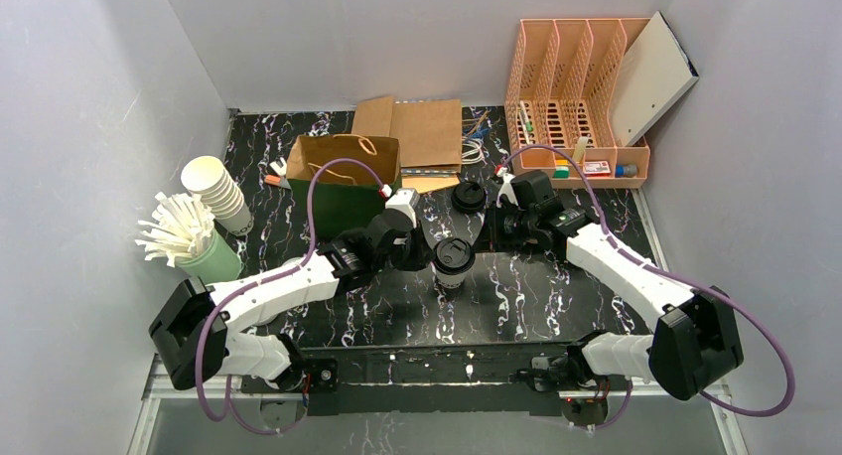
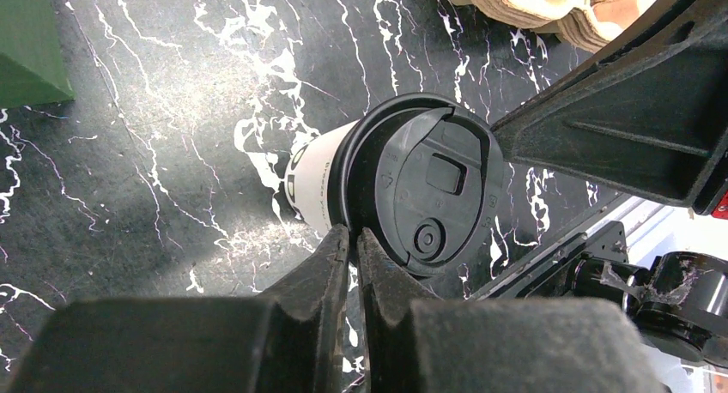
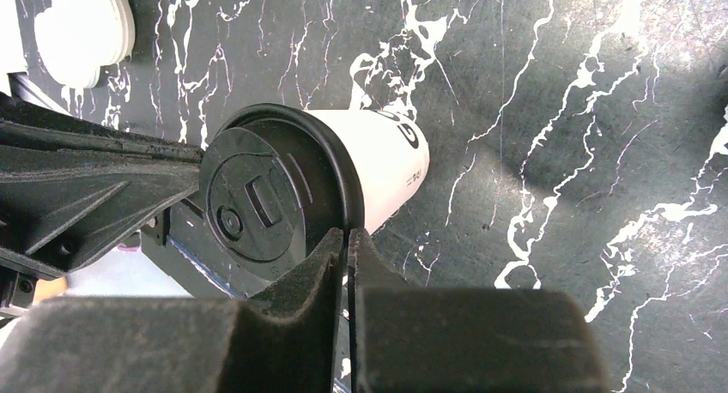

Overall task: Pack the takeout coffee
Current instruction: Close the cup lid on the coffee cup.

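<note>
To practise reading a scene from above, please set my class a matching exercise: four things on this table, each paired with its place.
1 white lidded cup
2 straws
3 file rack
4 green bag

a far right corner
b left edge
c centre
d back, left of centre

Pairs: 1c, 2b, 3a, 4d

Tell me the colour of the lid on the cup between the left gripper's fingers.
The lid is black, clearest in the left wrist view.
</note>
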You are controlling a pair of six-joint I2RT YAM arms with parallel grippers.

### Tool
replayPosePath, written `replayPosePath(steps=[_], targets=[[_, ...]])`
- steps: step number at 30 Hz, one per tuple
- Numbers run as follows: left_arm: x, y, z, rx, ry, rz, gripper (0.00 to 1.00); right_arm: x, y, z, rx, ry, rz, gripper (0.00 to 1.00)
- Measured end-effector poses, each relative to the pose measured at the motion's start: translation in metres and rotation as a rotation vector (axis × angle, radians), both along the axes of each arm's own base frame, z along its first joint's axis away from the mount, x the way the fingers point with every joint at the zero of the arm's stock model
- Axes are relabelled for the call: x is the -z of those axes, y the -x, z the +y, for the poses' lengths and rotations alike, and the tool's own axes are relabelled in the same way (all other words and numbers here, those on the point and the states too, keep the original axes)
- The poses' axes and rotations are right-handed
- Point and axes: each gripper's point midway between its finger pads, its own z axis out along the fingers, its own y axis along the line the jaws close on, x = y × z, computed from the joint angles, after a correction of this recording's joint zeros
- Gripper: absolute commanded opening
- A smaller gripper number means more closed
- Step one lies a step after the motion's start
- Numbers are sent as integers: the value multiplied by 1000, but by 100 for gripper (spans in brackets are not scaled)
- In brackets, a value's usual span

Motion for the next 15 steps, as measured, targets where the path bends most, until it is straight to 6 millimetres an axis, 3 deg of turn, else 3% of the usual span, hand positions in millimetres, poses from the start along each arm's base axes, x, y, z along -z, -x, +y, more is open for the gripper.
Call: replayPosePath(steps=[5,15], targets=[[-1,-1,-1,-2,3,-5,1,-1,-1,0,-2,3,-2,6],[1,-6,-2,-15,12,-18,0,0,-4,-1,-4,15,7,6]])
